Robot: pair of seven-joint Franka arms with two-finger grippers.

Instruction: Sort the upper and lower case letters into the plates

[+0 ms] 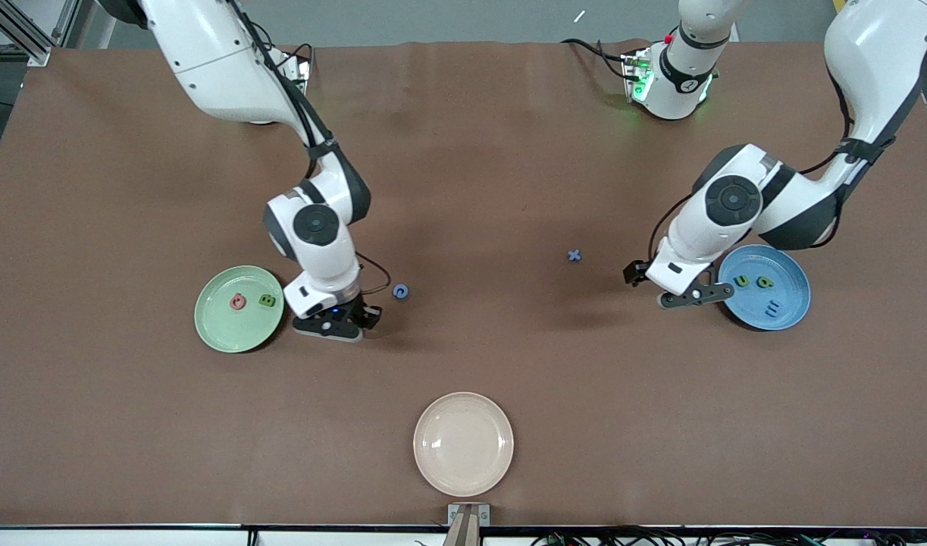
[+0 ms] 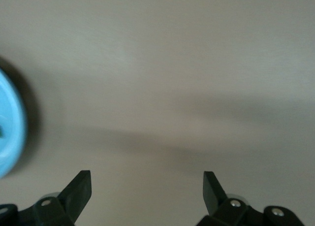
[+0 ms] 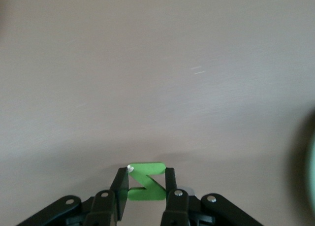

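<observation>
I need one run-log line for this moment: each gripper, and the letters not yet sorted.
right gripper: shut on green Z, beside green plate | left gripper: open, beside blue plate | loose on table: blue x, blue e

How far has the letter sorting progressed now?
Done: two letters lie in the green plate, three in the blue plate. In hand: right gripper shut on a green Z. Left: blue e and blue x. Left gripper is moving, open.

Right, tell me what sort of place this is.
Probably a robotics lab bench: two white arms mounted on a brown-covered table, aluminium framing at its edge, cables along the front, and toy letters being sorted into a green plate and a blue plate.
</observation>
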